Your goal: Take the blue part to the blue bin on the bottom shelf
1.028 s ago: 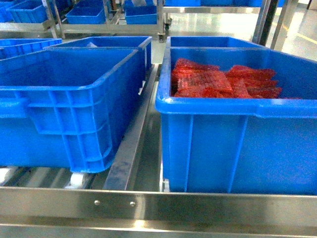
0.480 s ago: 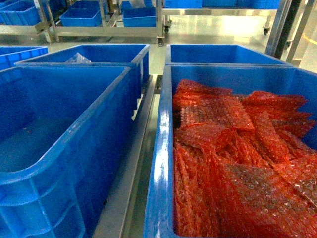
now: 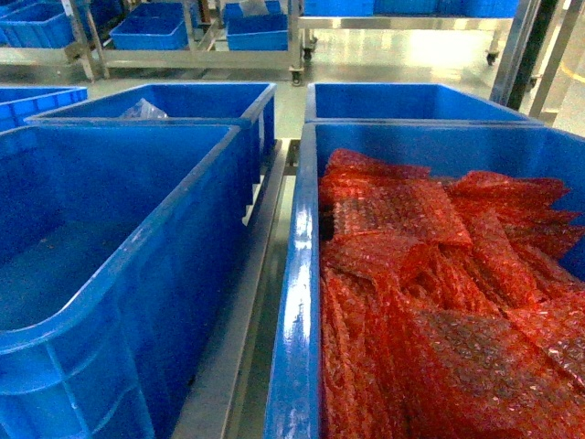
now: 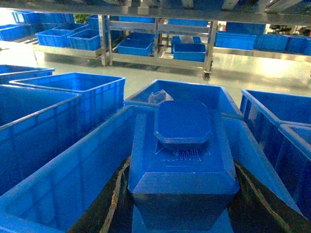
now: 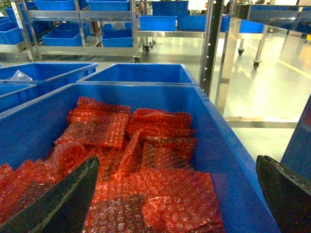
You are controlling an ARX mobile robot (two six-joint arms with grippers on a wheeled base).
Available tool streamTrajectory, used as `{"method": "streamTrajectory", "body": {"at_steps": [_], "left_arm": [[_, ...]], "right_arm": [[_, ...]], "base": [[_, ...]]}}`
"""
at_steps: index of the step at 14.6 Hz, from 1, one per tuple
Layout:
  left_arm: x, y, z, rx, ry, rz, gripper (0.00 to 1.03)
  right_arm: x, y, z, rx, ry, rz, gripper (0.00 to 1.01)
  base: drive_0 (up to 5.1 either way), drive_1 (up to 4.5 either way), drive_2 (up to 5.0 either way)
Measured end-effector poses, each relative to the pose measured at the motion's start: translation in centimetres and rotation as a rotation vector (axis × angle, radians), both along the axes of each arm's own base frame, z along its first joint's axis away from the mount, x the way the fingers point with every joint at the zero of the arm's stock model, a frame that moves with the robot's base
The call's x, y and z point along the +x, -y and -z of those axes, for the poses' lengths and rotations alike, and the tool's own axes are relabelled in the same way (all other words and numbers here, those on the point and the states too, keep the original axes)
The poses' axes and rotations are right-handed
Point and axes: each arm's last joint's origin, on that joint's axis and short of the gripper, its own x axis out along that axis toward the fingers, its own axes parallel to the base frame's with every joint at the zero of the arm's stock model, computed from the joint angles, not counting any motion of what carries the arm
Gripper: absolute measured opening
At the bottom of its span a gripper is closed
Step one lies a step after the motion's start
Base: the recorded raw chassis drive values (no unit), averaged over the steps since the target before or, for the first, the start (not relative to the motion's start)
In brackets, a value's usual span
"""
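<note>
The left gripper (image 4: 182,165) has a blue part (image 4: 183,160) clamped between its two dark fingers (image 4: 119,194), the jaws spread about as wide as the part's boxy body and pressed to its sides. The part sits square in the middle of the jaws in the left wrist view, its raised octagonal cap pointing to 12 o'clock. It hangs over the open mouth of a near blue bin (image 4: 68,184), whose walls run out at 10 and 2 o'clock from the fingers. Whether the part touches the bin's floor cannot be told.

The right gripper (image 5: 175,194) is spread wide and has hold of nothing. One finger (image 5: 63,199) shows at 8 o'clock in its wrist view and the other at 4 o'clock. Between and beneath them lies a heap of red bubble wrap (image 5: 146,160) filling the right bin (image 5: 228,155).

From the head camera neither gripper shows. The near blue bin (image 3: 110,274) lies at 9 o'clock with only its bare floor in sight, and the right bin (image 3: 297,302) with its red wrap (image 3: 430,302) lies at 3 o'clock. A steel rail of the shelf (image 3: 256,302) runs between the two from 6 toward 12 o'clock.

Behind them stand two more bins, side by side. The left rear bin (image 3: 183,101), at 11 o'clock, holds a clear bag (image 3: 143,110). The right rear bin (image 3: 407,101) is at 1 o'clock.

Beyond, across a pale floor (image 3: 384,59), steel racks (image 3: 294,41) carry further blue bins at 12 o'clock.
</note>
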Motion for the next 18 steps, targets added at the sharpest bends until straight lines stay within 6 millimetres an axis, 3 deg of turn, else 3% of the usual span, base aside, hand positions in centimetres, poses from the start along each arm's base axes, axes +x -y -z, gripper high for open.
{"method": "streamTrajectory", "body": {"at_steps": [18], "left_arm": [[0.00,0.00,0.00,0.000,0.000,0.000,0.43]], "right_arm": [[0.00,0.00,0.00,0.000,0.000,0.000,0.98]], "base": [[0.0,0.00,0.0]]}}
